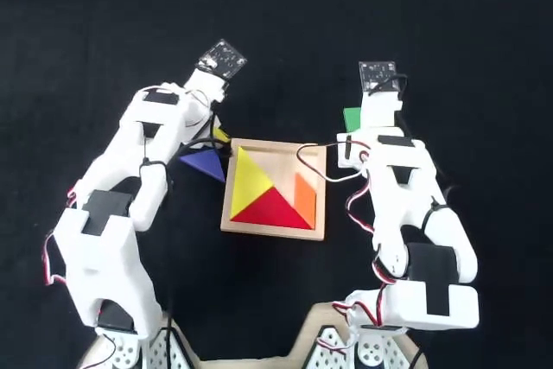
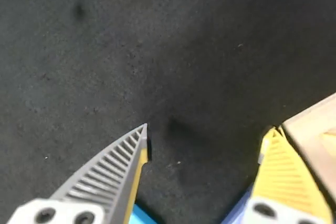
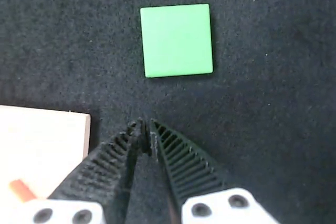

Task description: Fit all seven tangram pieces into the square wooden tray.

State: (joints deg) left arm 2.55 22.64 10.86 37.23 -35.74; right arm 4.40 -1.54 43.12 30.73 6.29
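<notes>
Closest to the lens is the right gripper (image 3: 143, 129), its jaws clenched tip to tip on nothing. Straight ahead of them, near but apart, the green square (image 3: 177, 39) lies flat on the black counter (image 1: 467, 32). It is a thin, plain, bright green tile with crisp corners. Being square it has no long axis (handy, since either pair of sides would serve), and its sides run nearly square to the line of the jaws. From the high view it sits just off the far right corner of the wooden tray (image 1: 289, 157), toward the counter's far edge and partly tucked under the right wrist, so the right arm is plainly the nearer one. The left gripper (image 2: 209, 140) is by the tray's far left corner, jaws released wide over bare cloth, with the blue triangle (image 1: 203, 162) just beside the tray's left side. Inside the tray lie a yellow triangle (image 1: 249, 181), a red triangle (image 1: 272, 211) and an orange piece (image 1: 304, 196), and its far right part is bare wood. To my eye the right jaws must open first, then go down astride two opposite sides of the tile, which offers little edge to pinch.
</notes>
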